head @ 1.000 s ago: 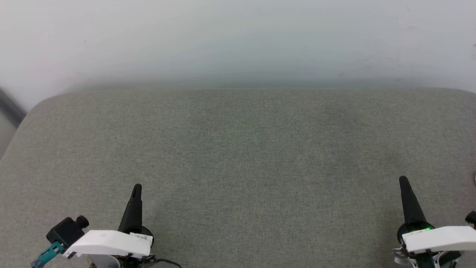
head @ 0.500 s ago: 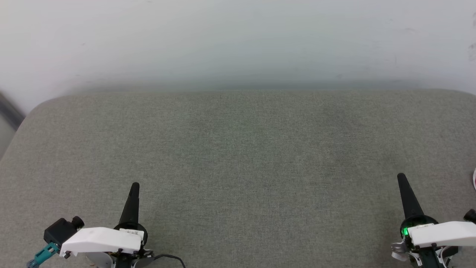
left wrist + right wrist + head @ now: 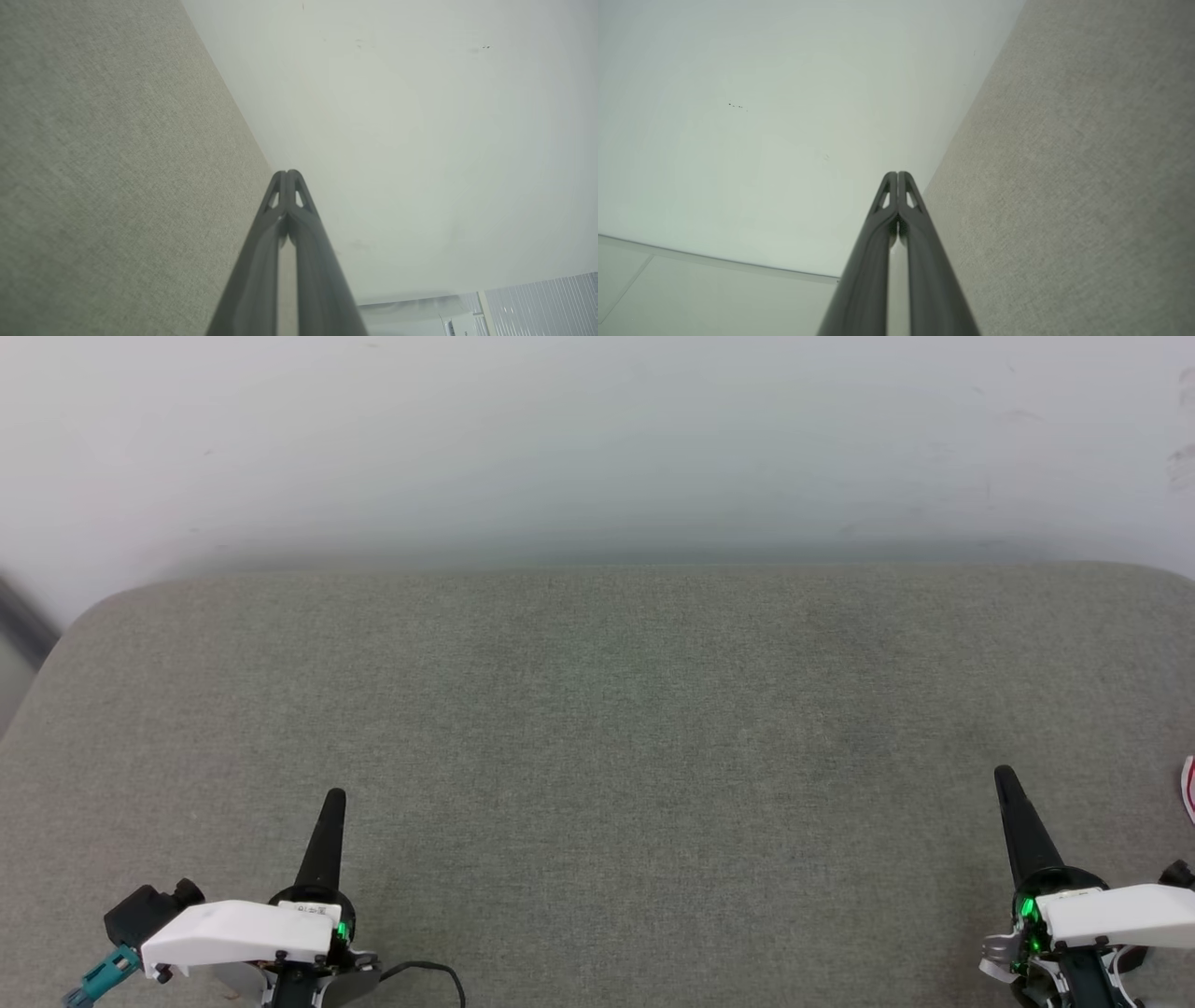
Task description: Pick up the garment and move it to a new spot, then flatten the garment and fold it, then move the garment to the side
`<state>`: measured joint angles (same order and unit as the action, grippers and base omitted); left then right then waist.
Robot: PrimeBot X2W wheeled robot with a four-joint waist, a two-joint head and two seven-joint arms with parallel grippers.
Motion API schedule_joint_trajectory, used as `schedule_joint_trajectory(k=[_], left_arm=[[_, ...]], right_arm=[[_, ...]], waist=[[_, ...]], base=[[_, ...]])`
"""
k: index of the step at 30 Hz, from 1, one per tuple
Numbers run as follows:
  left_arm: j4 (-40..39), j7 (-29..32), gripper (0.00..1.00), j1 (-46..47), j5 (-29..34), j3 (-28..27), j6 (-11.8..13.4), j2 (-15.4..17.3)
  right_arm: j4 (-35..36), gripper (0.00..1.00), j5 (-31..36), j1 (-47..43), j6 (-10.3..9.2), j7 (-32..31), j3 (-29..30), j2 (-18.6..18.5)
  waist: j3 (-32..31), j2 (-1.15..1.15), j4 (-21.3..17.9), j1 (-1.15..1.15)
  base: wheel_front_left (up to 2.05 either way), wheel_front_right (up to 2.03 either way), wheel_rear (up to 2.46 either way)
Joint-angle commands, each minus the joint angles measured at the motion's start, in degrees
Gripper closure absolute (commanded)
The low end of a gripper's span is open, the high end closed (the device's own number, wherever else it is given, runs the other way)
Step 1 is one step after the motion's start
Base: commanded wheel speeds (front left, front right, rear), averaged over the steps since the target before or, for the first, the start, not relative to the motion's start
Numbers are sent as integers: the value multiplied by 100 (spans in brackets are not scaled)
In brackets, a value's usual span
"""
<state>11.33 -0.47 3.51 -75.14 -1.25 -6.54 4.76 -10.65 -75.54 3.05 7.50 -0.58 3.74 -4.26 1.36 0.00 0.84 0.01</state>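
So the grey fabric-topped desk (image 3: 597, 728) is pretty much bare cloth across the whole head view, with a plain white wall (image 3: 597, 439) behind it. The only bit of the garment (image 3: 1189, 791) I can find is a tiny red-and-white sliver at the far right edge, lying on the desk just to the right of the right hand (image 3: 1004, 775). The frame cuts off the rest, so I can't tell how it's lying or make out any print.

Both hands sit low at the near edge, pointing toward the wall. The left hand (image 3: 333, 798) is at the lower left, well apart from the right one. Each has its two dark fingers pressed together with nothing between them. The wrist views make that clear: the left fingers (image 3: 261, 266) meet at the tips, and so do the right fingers (image 3: 924, 261).

The arms are chopped off by the bottom edge. There's a black cable (image 3: 431, 971) looping out beside the left wrist, plus a teal plug (image 3: 103, 978) that's half out of frame. In the bottom right corner of the left wrist view there's a pale slatted thing (image 3: 537, 303), too blurry to name.
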Motion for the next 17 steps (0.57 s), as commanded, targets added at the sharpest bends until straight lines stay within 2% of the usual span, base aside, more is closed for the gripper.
schedule_joint_trajectory(k=[1, 17], left_arm=[[-5, 38, 100, 101, -141, -38, -21, 19], [113, 249, 100, 195, -920, -158, -61, 1]], right_arm=[[5, 100, -136, 104, -1, -38, 18, -32], [-150, 100, -886, 202, -1, -221, 55, -14]], waist=[[-4, 0, -3, -1], [-49, 0, -35, -1]], base=[[0, 0, 0], [0, 0, 0]])
